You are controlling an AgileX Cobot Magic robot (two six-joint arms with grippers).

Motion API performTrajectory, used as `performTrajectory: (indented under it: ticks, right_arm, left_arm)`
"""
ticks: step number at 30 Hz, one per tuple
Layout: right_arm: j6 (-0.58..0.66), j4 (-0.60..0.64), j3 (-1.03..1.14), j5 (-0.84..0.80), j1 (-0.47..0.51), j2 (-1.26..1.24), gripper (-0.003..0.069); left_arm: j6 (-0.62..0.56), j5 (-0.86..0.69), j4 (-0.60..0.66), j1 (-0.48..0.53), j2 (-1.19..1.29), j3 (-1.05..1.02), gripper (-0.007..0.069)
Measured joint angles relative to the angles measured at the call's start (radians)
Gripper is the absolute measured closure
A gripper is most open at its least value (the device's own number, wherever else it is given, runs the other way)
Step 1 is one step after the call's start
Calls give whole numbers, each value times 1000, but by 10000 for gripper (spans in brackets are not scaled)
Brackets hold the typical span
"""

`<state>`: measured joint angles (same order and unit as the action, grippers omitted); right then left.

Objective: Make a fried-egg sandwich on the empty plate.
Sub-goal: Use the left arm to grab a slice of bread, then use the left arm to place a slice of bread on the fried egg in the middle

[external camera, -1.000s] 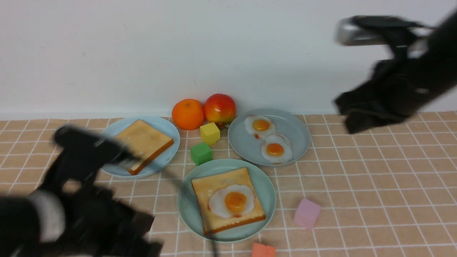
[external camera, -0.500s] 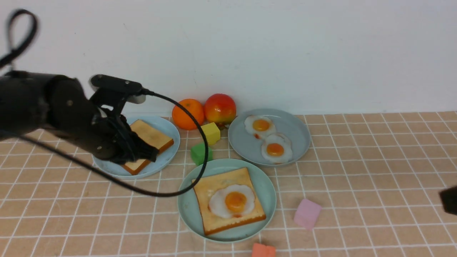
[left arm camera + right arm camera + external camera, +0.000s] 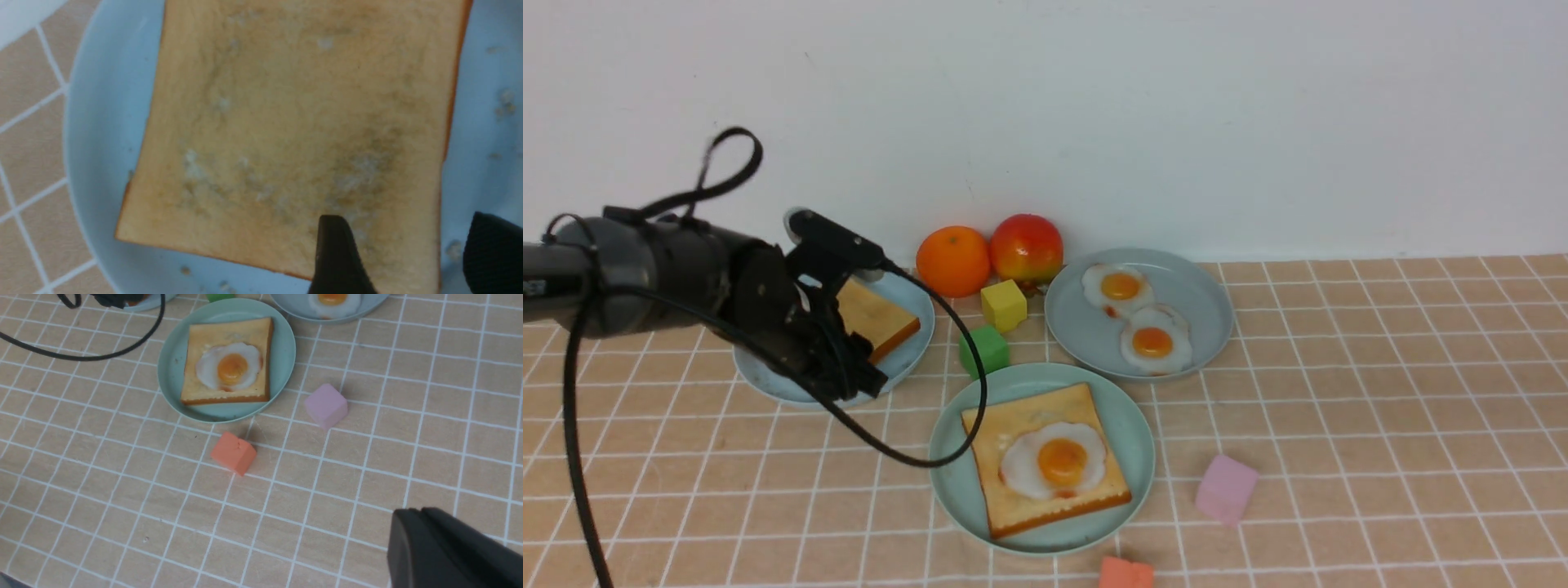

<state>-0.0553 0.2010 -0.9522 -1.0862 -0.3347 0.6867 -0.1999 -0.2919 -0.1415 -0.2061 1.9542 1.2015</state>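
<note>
Half a sandwich is what I see so far. On the mint-green plate [image 3: 947,467], near and centre, one toast slice [image 3: 1021,408] lies flat with a fried egg [image 3: 1054,461] on top. The second slice [image 3: 880,314] lies on the pale blue plate [image 3: 912,354], farther back on the left, and the left gripper [image 3: 408,249] is down over its near edge. In that arm's wrist view the jaws stand apart with nothing in them, one side over the slice's top face and the other out past the crust, above bare plate. Whether either touches, I can't tell. The right gripper [image 3: 425,531] shows only as a dark lump at the near right, well apart from everything, and it is closed.

That second slice looks to me like a light foam or soft-plastic toy: a thick slab, probably a little springy, with dry matte faces unlikely to slip. Lying flat, it offers only its crust edge. I'd judge the way in is one jaw under that edge and one on top, pinching through the thickness at the middle of a side so it hangs level. A hard squeeze might dent it. The egg looks thin, smooth and loose, so a skewed set-down could push it off centre.
</note>
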Motion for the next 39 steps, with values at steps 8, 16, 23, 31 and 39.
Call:
performTrajectory:
  ticks: [8,16,23,31,39]
  right_arm:
    - [0,16,0,-1,0,0,624]
    - [0,29,0,-2,0,0,616]
    - [0,45,0,-10,0,0,616]
    - [7,46,0,-48,0,0,606]
    - [55,47,0,-98,0,0,596]
  left_arm:
    - [0,-1,-14,0,13,5,325]
    - [-4,-35,-28,-6,1,10,622]
    - [-20,-136,51,-24,-220,-10,622]
    - [-229,-99,131,-305,-477,-246,628]
    - [-246,-42,129,-462,-454,-317,628]
